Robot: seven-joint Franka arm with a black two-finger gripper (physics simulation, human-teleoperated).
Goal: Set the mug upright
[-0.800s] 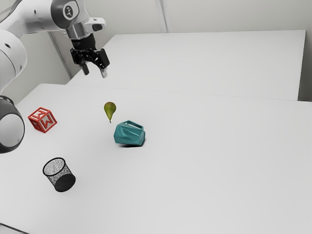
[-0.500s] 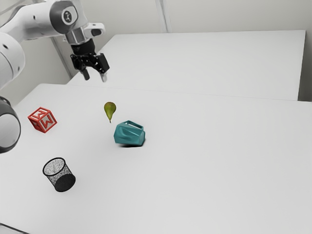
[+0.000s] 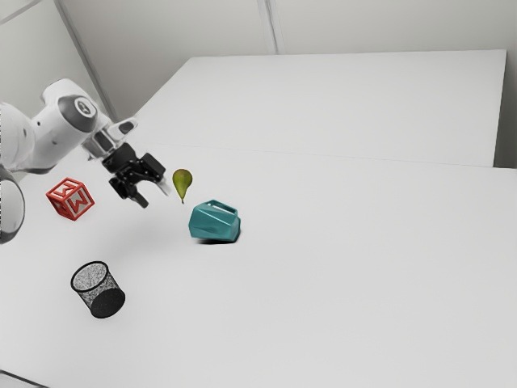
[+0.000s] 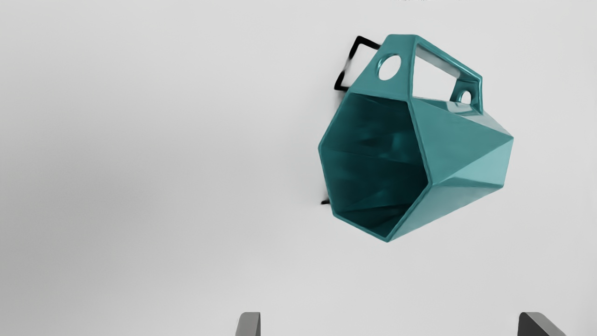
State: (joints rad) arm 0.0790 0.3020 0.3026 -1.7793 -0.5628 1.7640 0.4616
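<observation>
Exterior view: end effector (image 3: 155,196) has come down since the earlier frame, now tilted above the tabletop (image 3: 363,267) and nearer the mug (image 3: 213,223); fingers apart. Mug unmoved, lying on its side, handle up. Pear (image 3: 182,182) near it, toward the exterior view's left. Farther that way, red-edged block (image 3: 71,200) and black mesh cup (image 3: 97,291), both where they were.

Wrist view: end effector (image 4: 391,322) gapes wide, a finger at either side, neither touching the mug. Mug's mouth faces the camera; handle on the side away from the fingertips.
</observation>
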